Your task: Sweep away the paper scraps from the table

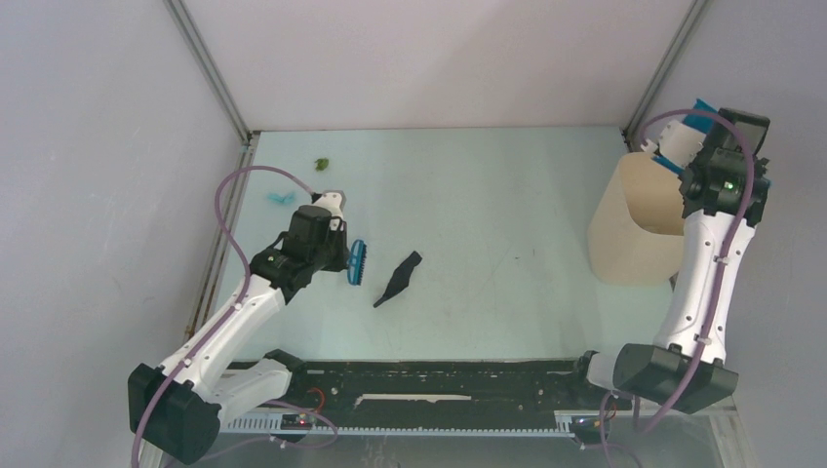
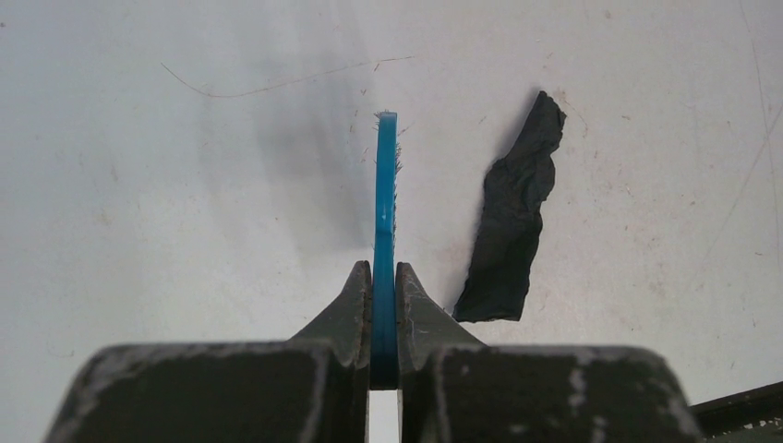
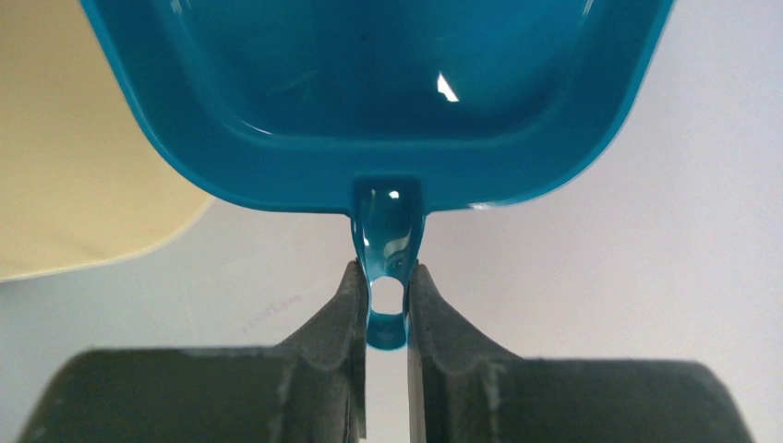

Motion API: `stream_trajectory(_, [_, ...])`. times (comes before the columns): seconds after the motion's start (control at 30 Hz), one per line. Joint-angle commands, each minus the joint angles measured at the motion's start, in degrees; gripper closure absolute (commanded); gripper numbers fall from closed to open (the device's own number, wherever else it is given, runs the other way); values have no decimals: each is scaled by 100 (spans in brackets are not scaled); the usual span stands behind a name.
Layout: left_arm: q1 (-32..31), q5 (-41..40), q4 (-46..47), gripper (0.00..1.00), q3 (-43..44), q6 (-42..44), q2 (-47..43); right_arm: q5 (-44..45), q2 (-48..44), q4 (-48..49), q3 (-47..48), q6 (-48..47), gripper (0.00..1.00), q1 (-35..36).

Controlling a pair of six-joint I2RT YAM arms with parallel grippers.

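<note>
Dark grey jaws of the left gripper (image 2: pixel 383 272) are filling the bottom of the left wrist view. They are clamping tight on a thin blue plastic hand brush (image 2: pixel 385 185), which is standing edge-on and running up the middle of that frame. Just right of the brush and apart from it, a long crumpled dark navy paper scrap (image 2: pixel 512 231) is lying flat on the pale mint-green table (image 2: pixel 185 185). In the top view the same pair is sitting left of centre — the brush is jutting out to the right of the gripper and the dark scrap is lying a little further right, slanting down toward the lower left. Two more scraps are resting in the upper left of the top view: a small green paper wad (image 1: pixel 320 164) near the table's far edge, and a small light-blue paper wad (image 1: pixel 281 198) below and left of it, close to the left arm's wrist. In the right wrist view the right gripper (image 3: pixel 386 277) is pinching the looped handle of a glossy blue plastic dustpan (image 3: pixel 369 92), whose pan is spreading across the top of the frame. A tall cream-coloured bin (image 1: pixel 634 229) is standing at the right side of the top view — the right arm is reaching up beside it and holding the dustpan by the bin's upper right rim.
</note>
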Motion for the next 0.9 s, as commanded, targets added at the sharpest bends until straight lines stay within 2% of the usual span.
stream_trajectory(0.0, [30,-186,141,100,43,127,-124,-437,-169,-905,610,1450,92,763])
stream_trajectory(0.13, [24,-425,121,100,120,112,-172,-767,-253,-1360,558,2326,92,1736])
stream_trajectory(0.27, [36,-771,23,100,431,54,-204,-1858,-291,-1806,289,3156,92,2548])
stream_trajectory(0.43, [53,-1046,9,100,1181,-221,-3,-3871,-385,-1994,-877,3814,91,2976])
stream_trajectory(0.5, [65,-1225,170,100,1546,-375,94,-4269,-428,-1768,-1649,4115,91,3222])
stream_trajectory(0.63, [267,-1753,1261,100,1823,-714,368,-4882,-450,-1145,-2513,4649,91,3577])
stream_trajectory(0.73, [737,-1525,2376,100,1796,-1319,741,-5102,-539,-891,-2838,4803,91,3609])
stream_trajectory(0.87, [1363,-1406,3041,100,2197,-2242,1681,-5003,-900,-598,-3299,4836,91,3622])
